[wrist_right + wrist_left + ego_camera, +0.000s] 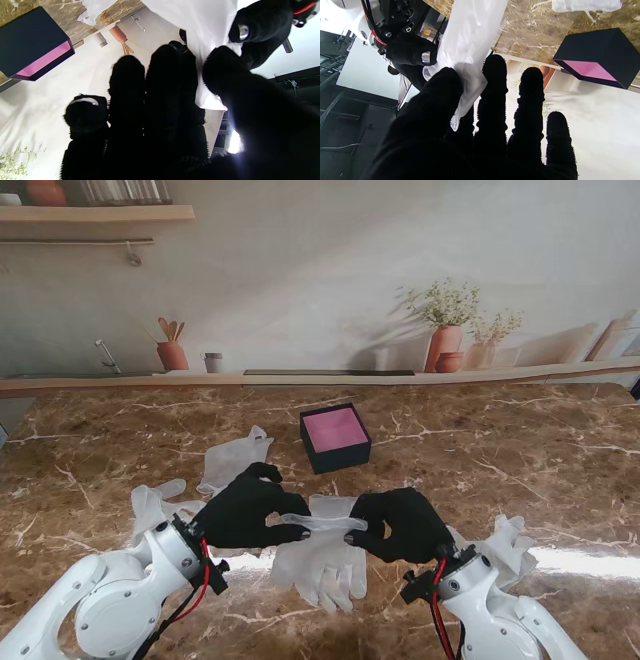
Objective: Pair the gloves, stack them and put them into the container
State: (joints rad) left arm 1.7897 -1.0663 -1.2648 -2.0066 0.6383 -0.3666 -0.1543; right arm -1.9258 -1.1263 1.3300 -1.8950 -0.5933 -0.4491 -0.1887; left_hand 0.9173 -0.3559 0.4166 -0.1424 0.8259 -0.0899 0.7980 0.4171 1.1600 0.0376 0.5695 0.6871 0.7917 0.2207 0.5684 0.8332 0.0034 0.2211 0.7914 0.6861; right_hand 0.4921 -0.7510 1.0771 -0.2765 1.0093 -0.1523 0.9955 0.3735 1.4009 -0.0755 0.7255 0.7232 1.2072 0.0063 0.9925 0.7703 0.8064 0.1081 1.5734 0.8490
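Gloves (322, 555) lie on brown marble table (520, 470); both hands' fingers (262, 472) pinch one glove's cuff (318, 523) near the table's front.

Place: a staged kitchen set inside a lab or studio
Worktop (120, 430): brown marble-look surface with white veins
Backdrop (300, 280): printed kitchen wall, flat, with painted shadows
Printed props: utensil pot (172, 352), tap (107, 355), terracotta vases of dried flowers (445, 340), a wall shelf (95, 213)
Behind the set: the left wrist view shows dark metal framing (335, 75) and cabling, so this is no real home
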